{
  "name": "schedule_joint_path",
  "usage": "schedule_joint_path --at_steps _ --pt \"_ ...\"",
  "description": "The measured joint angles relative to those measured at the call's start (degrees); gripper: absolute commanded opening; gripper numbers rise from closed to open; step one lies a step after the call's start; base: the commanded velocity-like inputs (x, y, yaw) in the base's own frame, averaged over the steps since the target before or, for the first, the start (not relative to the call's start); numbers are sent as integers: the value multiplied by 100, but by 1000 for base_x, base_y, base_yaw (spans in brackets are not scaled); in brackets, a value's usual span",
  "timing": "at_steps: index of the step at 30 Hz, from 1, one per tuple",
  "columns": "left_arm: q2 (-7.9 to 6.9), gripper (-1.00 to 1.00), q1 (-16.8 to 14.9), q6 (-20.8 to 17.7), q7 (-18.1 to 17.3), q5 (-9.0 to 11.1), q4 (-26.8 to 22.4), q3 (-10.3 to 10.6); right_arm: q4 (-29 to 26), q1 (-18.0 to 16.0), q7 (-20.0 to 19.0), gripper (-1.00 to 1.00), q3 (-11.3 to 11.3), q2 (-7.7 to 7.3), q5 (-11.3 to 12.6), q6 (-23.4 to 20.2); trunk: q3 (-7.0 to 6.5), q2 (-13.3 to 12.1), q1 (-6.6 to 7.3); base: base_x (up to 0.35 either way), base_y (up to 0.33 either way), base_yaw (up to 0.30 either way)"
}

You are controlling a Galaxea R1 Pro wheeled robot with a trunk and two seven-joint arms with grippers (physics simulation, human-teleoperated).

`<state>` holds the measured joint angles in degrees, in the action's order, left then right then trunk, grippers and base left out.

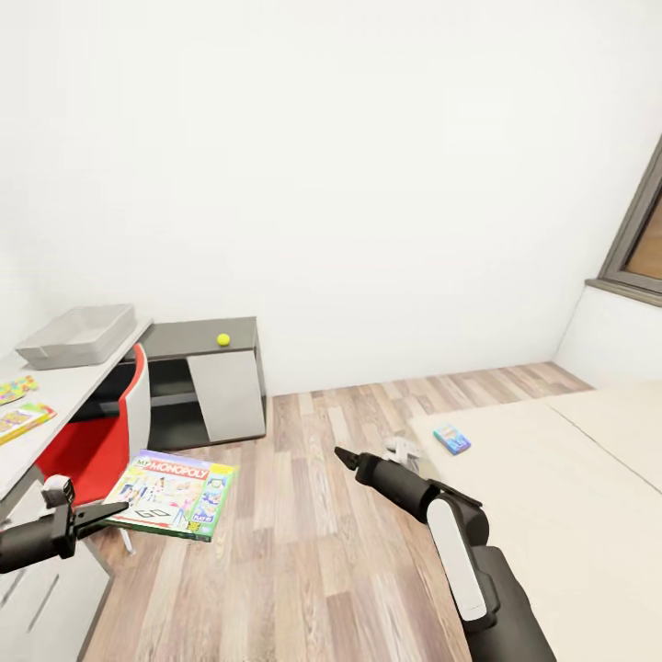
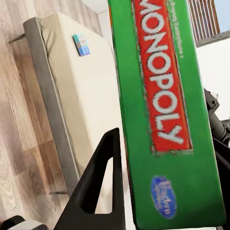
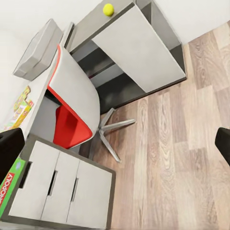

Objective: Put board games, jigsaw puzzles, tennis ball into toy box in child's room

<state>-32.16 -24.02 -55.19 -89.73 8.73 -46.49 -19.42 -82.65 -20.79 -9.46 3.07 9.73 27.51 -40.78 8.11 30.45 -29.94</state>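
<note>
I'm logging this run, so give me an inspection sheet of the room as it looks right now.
Surface: pale table; toy box on its far end, nothing seen in it.
Job's things: Monopoly box held in the air; two jigsaw puzzles on the table; tennis ball on the dark cabinet; small blue game on the bed.
Clutter: red chair at the table.
Grippers: left tool shut on the Monopoly box; right tool holds nothing, jaws unclear.
Cables: nothing seen.
Surroundings: white walls, wood floor, window.
</note>
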Motion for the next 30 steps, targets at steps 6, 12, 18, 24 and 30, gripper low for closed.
schedule_joint_path --at_steps 6,12,18,24,30 --pt "2 -100 -1 2 0 0 0 0 0 -1 -2 100 0 0 -1 8 -108 -241 132 0 0 291" --pt "2 -100 0 3 0 -4 0 8 0 -1 -5 100 0 -1 20 8 -217 -483 264 0 0 291" --pt "8 -100 -1 2 0 -8 0 8 0 0 -8 100 0 0 33 11 -325 -724 396 0 0 281" --pt "16 -100 -3 3 -1 0 0 7 -1 1 -26 100 3 -11 36 317 -344 -767 419 0 0 109" --pt "12 -100 -2 7 -1 2 0 7 -1 1 -16 100 14 -9 29 391 -344 -767 419 0 0 12"
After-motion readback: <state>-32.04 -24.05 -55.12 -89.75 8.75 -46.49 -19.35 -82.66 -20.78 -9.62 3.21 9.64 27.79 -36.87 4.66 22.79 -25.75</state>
